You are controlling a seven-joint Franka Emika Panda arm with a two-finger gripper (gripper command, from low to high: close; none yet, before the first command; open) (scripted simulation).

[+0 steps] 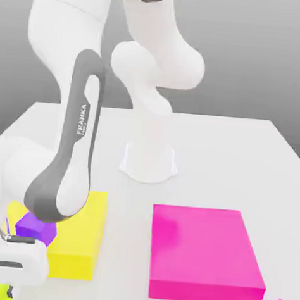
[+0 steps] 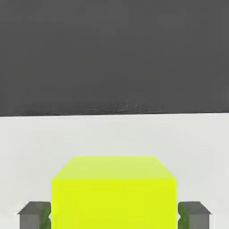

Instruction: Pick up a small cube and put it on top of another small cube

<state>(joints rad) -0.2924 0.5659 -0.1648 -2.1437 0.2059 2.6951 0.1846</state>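
Your gripper (image 2: pixel 114 215) sits low on the white table (image 1: pixel 240 160) at the exterior view's lower left, its 2 fingers (image 2: pixel 35 214) pressed against opposite sides of the small cube (image 2: pixel 114 192). You see a purple cube (image 1: pixel 37 227) on top of the yellow block (image 1: pixel 82 242), with a magenta block (image 1: pixel 205 252) further right.

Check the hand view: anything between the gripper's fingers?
Yes, the small lime cube sits between the two fingers of the gripper, on the white table.
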